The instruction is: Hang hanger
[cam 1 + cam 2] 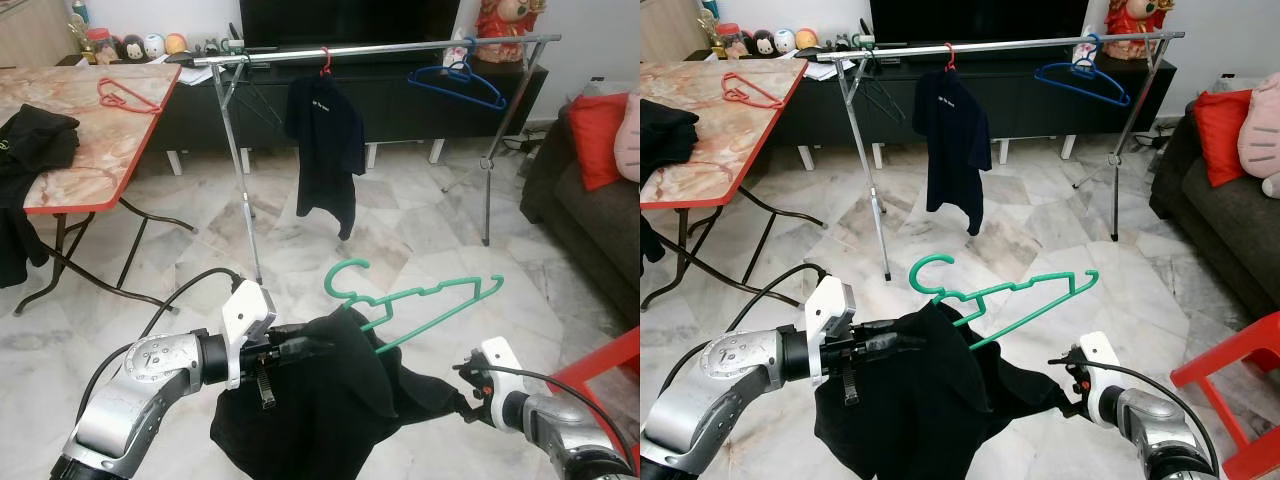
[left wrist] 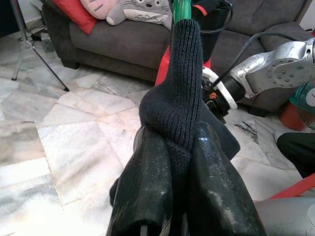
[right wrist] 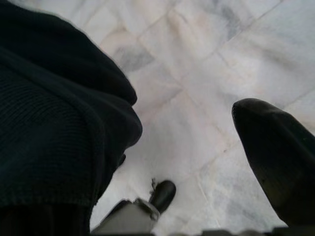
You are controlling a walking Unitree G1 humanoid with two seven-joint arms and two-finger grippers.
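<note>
The robot stood facing the rail (image 1: pixel 380 50) at twelve o'clock, well apart from it, and the garment was still being fitted onto the hanger. The left gripper (image 2: pixel 179 162) had its jaws clamped on a fold of the dark garment (image 1: pixel 320 410), which was only partly on the green hanger (image 1: pixel 420 300) low in front. The right gripper (image 1: pixel 470 385), at four o'clock, touched the cloth, its jaws apart. Next, I judged, it must get the garment's other shoulder over the hanger's bare end.

Home living room: sofa (image 1: pixel 585 215), television (image 1: pixel 350 20).
</note>
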